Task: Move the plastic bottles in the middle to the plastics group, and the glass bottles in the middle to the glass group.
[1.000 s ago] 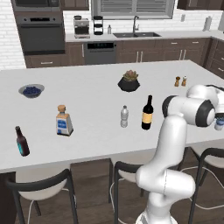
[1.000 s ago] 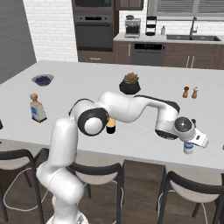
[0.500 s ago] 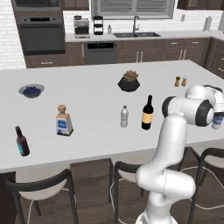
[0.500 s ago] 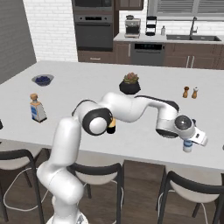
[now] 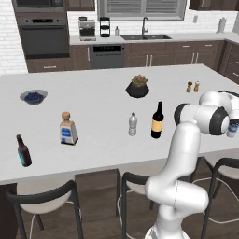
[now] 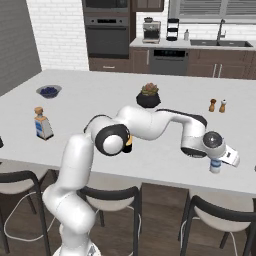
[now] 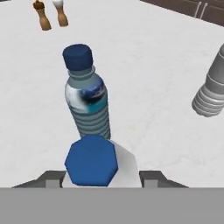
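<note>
Left end: glass group, brown bottle (image 5: 23, 150) and corked bottle (image 5: 68, 129), wine bottle (image 5: 158, 121) not yet joined. Bowl (image 5: 33, 96) holds dark blue pieces. Centre: plain clear bottle (image 5: 133, 124) unmoved; pot (image 5: 138, 89) holds a succulent. Right end: gripper (image 7: 101, 175) clamped on blue-labelled bottle (image 7: 90, 159), just beside teal bottle (image 7: 87, 100); judged one plastic nearly delivered

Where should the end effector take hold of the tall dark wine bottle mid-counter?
Probably around its straight lower body at the label, level, from the near side or the right. The wine bottle stands upright with a long slim neck, and the small clear bottle stands close on its left, apart from it.
</note>
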